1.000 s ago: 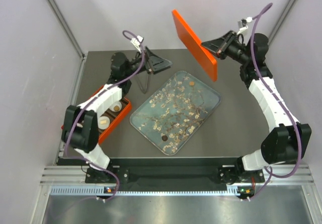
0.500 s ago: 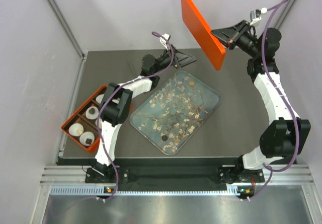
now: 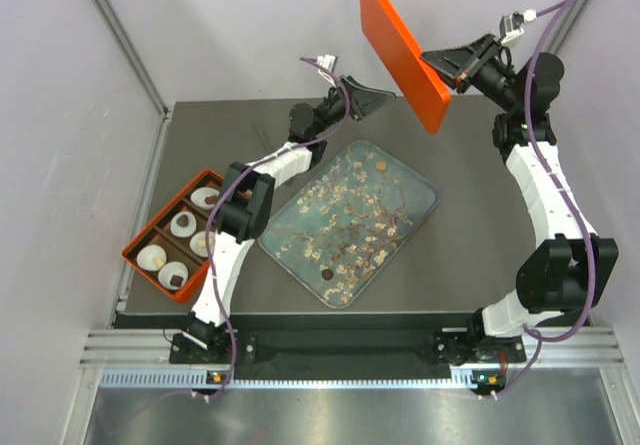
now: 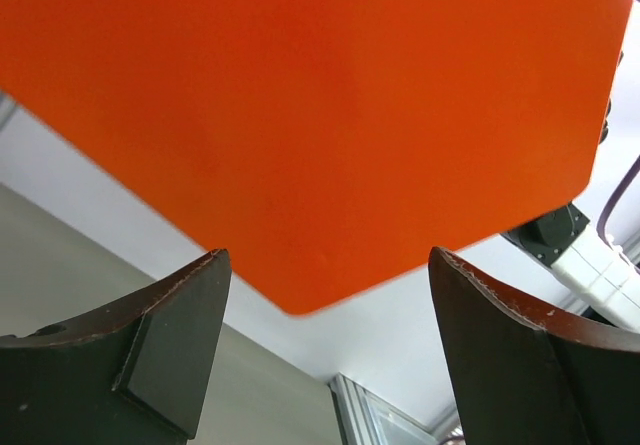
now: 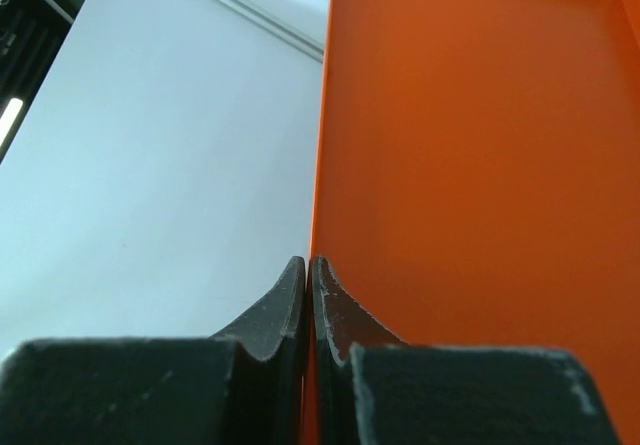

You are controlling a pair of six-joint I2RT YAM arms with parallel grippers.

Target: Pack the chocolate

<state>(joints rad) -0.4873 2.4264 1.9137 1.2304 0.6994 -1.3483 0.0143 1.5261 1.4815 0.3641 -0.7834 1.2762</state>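
Note:
My right gripper (image 3: 443,68) is shut on the rim of an orange lid (image 3: 400,50) and holds it high over the table's back edge. In the right wrist view the jaws pinch the lid's edge (image 5: 480,165). My left gripper (image 3: 377,98) is open and empty, raised just below and left of the lid. The lid fills the top of the left wrist view (image 4: 320,115), above my open fingers (image 4: 170,335). Chocolate pieces lie on the clear tray (image 3: 420,210): a caramel one (image 3: 380,166) and a dark one (image 3: 327,275). Another dark piece (image 3: 175,279) sits in the orange box (image 3: 137,258).
The orange box at the left edge has several compartments holding white paper cups (image 3: 152,256). Printed pale blossoms and branches cover the tray in the middle. Grey walls close in the back and both sides.
My left arm swung clear of the orange box, with its gripper moving across toward the lid. My right arm lifted the lid higher and to the right.

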